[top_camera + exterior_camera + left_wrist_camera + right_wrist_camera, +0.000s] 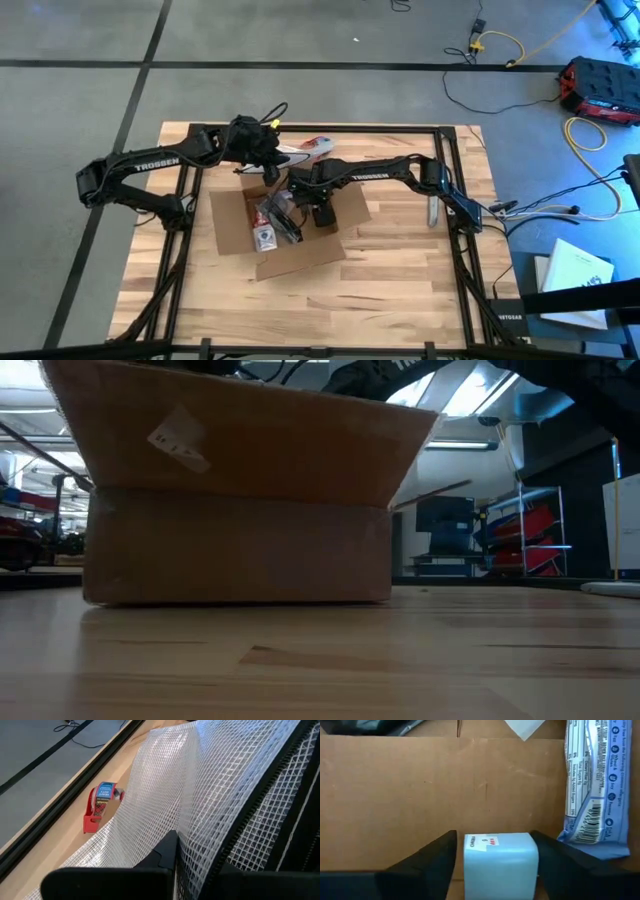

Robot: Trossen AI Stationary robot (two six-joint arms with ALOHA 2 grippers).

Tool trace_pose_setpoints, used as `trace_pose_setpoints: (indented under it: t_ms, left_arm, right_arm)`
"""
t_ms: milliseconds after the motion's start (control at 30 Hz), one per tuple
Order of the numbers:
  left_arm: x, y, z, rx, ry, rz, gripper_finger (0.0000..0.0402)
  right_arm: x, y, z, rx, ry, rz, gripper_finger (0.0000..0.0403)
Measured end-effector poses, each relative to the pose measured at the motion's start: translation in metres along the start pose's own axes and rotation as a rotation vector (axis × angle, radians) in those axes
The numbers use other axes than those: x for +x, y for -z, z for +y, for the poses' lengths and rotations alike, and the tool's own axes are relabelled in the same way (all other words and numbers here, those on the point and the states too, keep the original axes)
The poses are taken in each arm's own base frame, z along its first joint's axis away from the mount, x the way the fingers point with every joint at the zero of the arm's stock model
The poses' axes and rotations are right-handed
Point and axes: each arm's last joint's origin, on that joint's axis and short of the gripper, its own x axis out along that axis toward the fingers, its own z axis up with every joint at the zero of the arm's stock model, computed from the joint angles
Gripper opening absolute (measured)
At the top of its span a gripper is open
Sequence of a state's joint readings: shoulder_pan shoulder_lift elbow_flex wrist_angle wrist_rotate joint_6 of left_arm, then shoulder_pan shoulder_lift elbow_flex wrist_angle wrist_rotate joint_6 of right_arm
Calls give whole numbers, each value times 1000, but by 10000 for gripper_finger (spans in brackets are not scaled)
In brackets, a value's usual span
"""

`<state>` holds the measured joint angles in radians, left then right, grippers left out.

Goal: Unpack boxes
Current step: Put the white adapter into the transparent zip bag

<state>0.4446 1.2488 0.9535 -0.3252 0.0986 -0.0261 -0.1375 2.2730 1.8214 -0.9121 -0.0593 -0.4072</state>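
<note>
The brown cardboard box (pixel 285 225) lies open in the middle of the table, its near flap (pixel 240 440) tilted up in the low view. My right gripper (pixel 495 845) points down into the box (pixel 420 790), open, with one finger on each side of a small pale blue block (pixel 501 862) with a white label. I cannot tell if either finger touches the block. My left gripper (pixel 268 160) stands over the box's far left corner, shut on a clear grid-patterned bag (pixel 200 785) with a black zipper. My left gripper pinches the clear grid-patterned bag between its two shut fingers (pixel 165 855), on the sheet beside the black zipper (pixel 250 810). The place of contact (pixel 186 851) is partly hidden by the fingers. The bag spreads away from them, bowed and slack.
A red tape dispenser (pixel 100 805) sits on the wood near the far edge. A blue-and-white wrapped packet (pixel 592 785) lies in the box beside the block, and other packets (pixel 268 232) lie at its left. Black frame rails (pixel 455 200) run along the table's sides.
</note>
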Motion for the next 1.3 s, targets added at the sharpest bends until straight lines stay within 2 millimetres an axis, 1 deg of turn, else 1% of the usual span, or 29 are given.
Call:
trace_pose_setpoints:
  t_ms: [133,267,400,500,633,767,967,1067,1167,1300]
  left_arm:
    - [0,0,0,4,0,0,0]
    - [0,0,0,8,0,5,0]
    - [0,0,0,11,0,4,0]
    - [0,1,0,25,0,6,0]
    - [0,0,0,27,8,5,0]
    - [-4,-3,-1,29,34,-33,0]
    - [-6,-4,-2,23,37,-40,0]
    - [-8,-5,-2,38,37,-50,0]
    - [-9,-5,-2,44,37,-49,0]
    - [-9,-5,-2,44,36,-51,0]
  right_arm:
    - [-1,2,1,14,-3,23,182]
    - [-5,2,4,14,-16,68,180]
    - [-15,-4,2,20,-6,53,180]
    - [-29,-11,1,36,2,32,181]
    - [-55,-23,1,56,-25,-39,186]
    - [-73,-23,7,67,-177,-43,184]
    - [-98,-23,19,114,-416,-53,184]
    - [-114,-27,28,120,-522,-88,184]
    - [-132,-32,36,122,-578,-131,184]
    - [-150,-34,49,116,-592,-182,184]
